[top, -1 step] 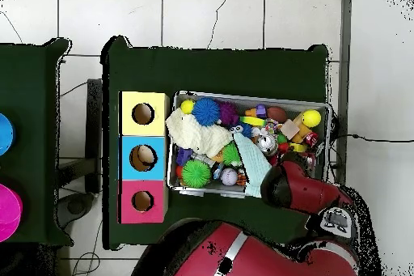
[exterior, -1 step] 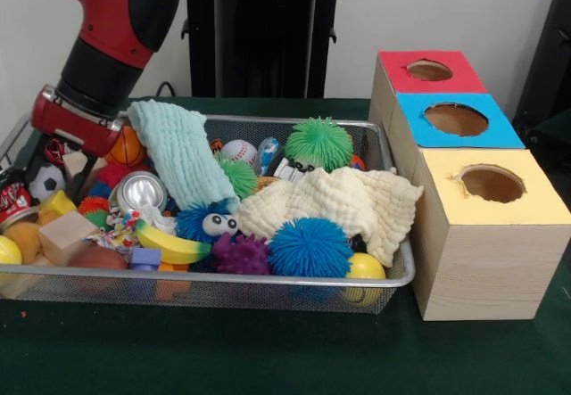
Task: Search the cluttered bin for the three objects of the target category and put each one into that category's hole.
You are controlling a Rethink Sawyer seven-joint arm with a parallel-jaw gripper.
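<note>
At bin's [exterior, -1 step: 397, 275] left end, pincer [exterior, -1 step: 78, 170] tips buried among toys, grip state unclear.

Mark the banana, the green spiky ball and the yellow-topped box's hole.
banana [exterior, -1 step: 169, 245], front view, middle of its curved yellow body.
green spiky ball [exterior, -1 step: 319, 143], front view, centre of the ball.
yellow-topped box's hole [exterior, -1 step: 492, 184], front view, dark inside of the opening.

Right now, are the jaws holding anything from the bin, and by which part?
Cannot tell. The gripper is down among the toys at one end of the mesh bin, and the clutter hides its tips in the front view, the arm in the overhead view.
</note>
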